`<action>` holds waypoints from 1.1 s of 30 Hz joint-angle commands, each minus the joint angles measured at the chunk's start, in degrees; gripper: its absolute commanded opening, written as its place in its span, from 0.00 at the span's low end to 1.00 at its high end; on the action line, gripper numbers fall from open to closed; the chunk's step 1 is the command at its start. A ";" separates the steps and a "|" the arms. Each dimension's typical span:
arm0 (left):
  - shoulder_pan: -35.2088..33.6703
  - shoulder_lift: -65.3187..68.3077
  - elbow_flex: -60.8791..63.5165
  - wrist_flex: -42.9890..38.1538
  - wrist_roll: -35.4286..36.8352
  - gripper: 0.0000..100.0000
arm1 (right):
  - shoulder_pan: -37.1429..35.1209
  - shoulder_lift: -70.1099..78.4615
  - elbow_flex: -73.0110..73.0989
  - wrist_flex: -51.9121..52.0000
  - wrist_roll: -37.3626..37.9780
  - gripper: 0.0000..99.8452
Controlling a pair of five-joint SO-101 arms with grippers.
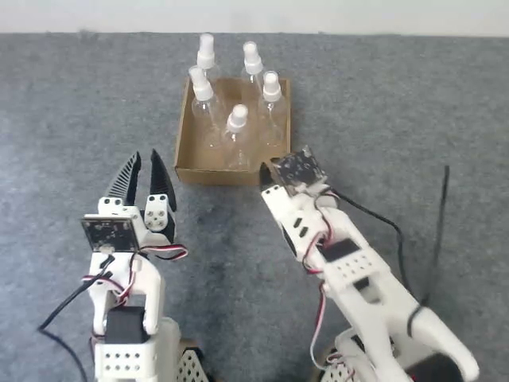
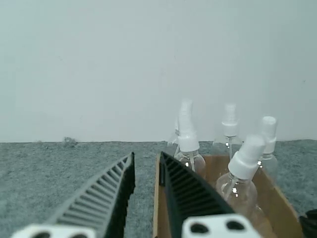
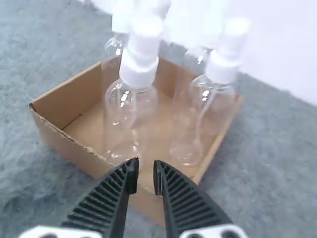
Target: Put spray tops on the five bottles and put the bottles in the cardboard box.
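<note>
Our left pincer (image 1: 145, 157) stands moderately parted and empty, our right pincer (image 3: 144, 166) barely parted and empty too, both just short of the box (image 1: 211, 173). All five capped bottles (image 1: 238, 131) stand inside, so we judge nothing remains to hold.

- Showed white plastic shells on left arm (image 1: 131, 306) and right arm (image 1: 374, 298).
- Carried black ribbed fingers (image 2: 106, 196), tapered to points.
- Bore dark camera boards (image 1: 110, 232) at wrists.
- Trailed red-and-white wires (image 1: 163, 253), black cables (image 1: 395, 228).
</note>
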 commanded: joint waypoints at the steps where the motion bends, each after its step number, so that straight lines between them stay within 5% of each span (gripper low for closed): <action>1: 0.18 -1.05 0.04 -1.85 0.62 0.08 | 2.24 -10.51 4.84 -5.93 0.09 0.01; 23: 1.23 -0.97 2.42 -1.85 0.44 0.08 | 11.03 -49.80 26.29 -6.90 -1.67 0.01; 33: 1.23 -0.88 3.65 1.14 -1.58 0.08 | 18.51 -72.57 26.37 14.90 -7.56 0.01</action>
